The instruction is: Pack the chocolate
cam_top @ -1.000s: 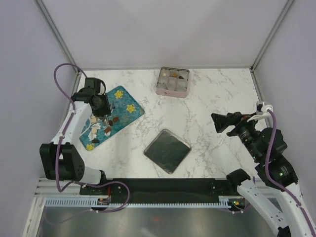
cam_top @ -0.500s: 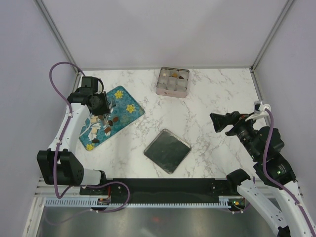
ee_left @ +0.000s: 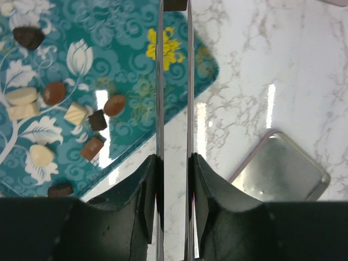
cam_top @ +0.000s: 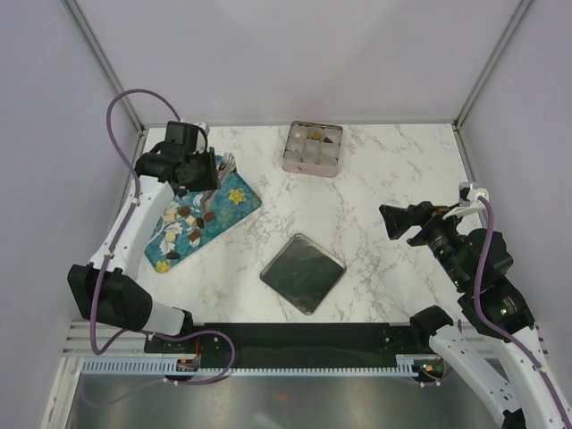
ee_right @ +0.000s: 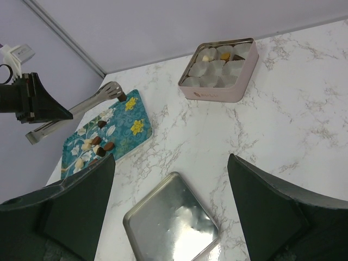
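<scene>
My left gripper (ee_left: 174, 160) is shut on a pair of metal tongs (ee_left: 161, 81), whose two arms run straight ahead. A dark piece of chocolate (ee_left: 175, 4) is pinched at the tongs' tip (ee_right: 123, 98), above the far corner of the teal flowered tray (cam_top: 243, 207). Several more chocolates (ee_left: 98, 119), dark, reddish-brown and whitish, lie on the tray. The square pink tin (cam_top: 313, 148) with pale paper cups stands at the back and holds a few pieces (ee_right: 225, 54). My right gripper (cam_top: 391, 221) hangs open and empty over the right side of the table.
The tin's metal lid (cam_top: 302, 273) lies flat near the front centre. Grey walls and frame posts close the table on three sides. The left arm's purple cable (cam_top: 125, 103) arcs above the table's left edge.
My left gripper has lifted from over the tray's chocolates and moved back and right with the tongs, now holding a dark piece. The right arm has stayed in place.
</scene>
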Controlling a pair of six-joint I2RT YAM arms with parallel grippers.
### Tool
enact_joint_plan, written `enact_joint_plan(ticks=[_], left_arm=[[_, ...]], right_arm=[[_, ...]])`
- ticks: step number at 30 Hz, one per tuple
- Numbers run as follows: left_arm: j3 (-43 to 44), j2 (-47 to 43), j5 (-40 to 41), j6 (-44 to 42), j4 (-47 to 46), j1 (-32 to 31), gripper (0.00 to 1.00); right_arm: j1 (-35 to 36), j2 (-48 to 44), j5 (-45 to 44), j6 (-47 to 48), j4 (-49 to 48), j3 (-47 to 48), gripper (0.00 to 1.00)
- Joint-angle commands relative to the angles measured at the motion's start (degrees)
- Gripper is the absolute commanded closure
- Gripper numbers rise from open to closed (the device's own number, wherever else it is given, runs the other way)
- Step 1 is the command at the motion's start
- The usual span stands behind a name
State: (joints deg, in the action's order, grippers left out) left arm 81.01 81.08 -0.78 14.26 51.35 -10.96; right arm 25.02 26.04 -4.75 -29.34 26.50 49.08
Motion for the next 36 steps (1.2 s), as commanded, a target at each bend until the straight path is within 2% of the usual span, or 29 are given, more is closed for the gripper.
enact_joint_plan(ticks=[1,8,17,22,36], left_arm=[[7.7,4.1,-1.9,2.3,-0.9,-4.1,0.65],[24.5,16.5,-2.2,3.2,-1.5,-11.0,0.67],[37.2,30.3,-4.9,1.3,-5.3,-13.7,0.67],[39.7,36.2,-4.9,-0.3,-6.8,-13.7,0.67],[41.2,42.3,-5.0,-2.3,-10.7,-13.7,0.66]], right_arm=[[0.3,0.3,0.1,-0.5,-2.3,-0.2,0.07],[0.3,0.6,-0.7,0.2,-2.4,0.0,0.07],[0.4,2.0,-2.6,2.1,-1.9,1.6,0.07],[0.3,3.3,-3.1,2.2,-1.9,2.2,0.07],[0.3,4.9,-4.0,2.2,-2.4,2.4,0.07]])
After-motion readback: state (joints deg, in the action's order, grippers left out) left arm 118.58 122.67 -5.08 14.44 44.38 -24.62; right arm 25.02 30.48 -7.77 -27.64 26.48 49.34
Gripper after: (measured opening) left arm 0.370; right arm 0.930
